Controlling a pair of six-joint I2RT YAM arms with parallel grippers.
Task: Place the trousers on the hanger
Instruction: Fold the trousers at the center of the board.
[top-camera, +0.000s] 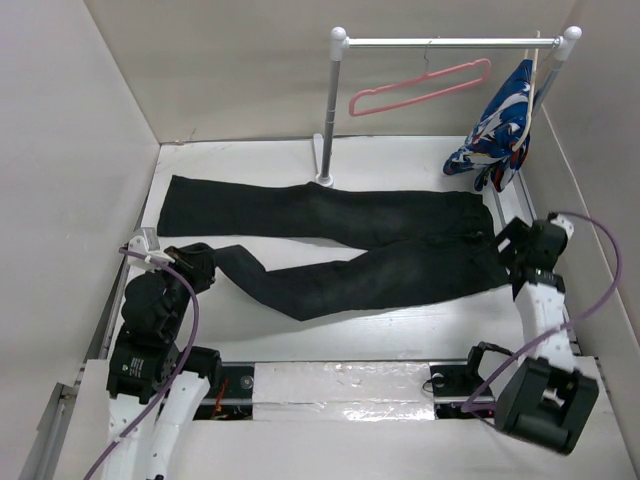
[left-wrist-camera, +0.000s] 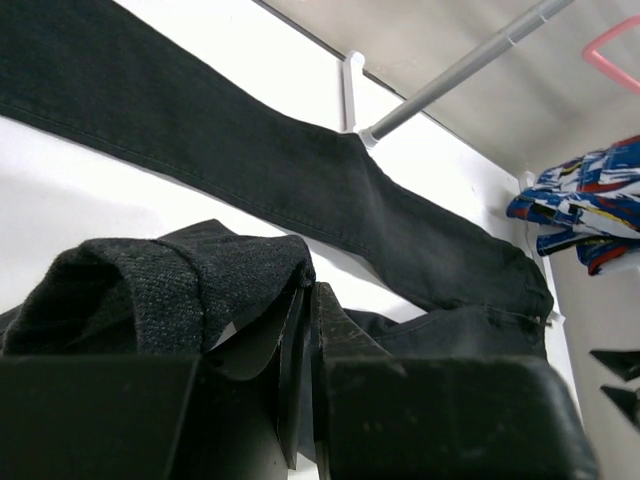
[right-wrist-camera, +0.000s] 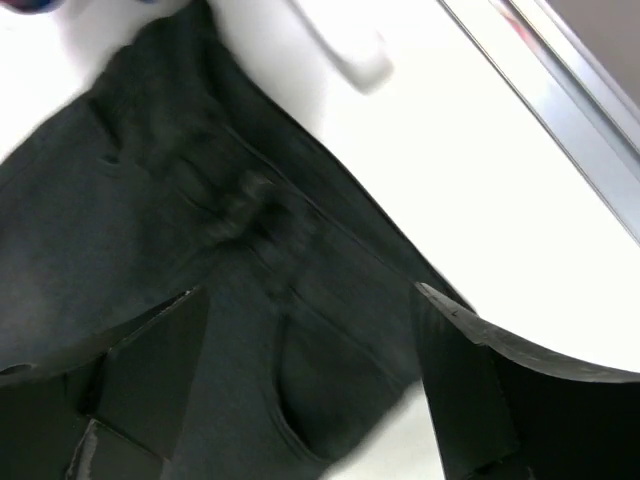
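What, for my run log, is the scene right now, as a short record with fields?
trousers: spread on the table, waist on the right, legs running left
hanger: hanging bare on the rail stand
left pincer: shut on the near leg's cuff
right pincer: open, over the waist end
patterned garment: hanging at the rail's right end
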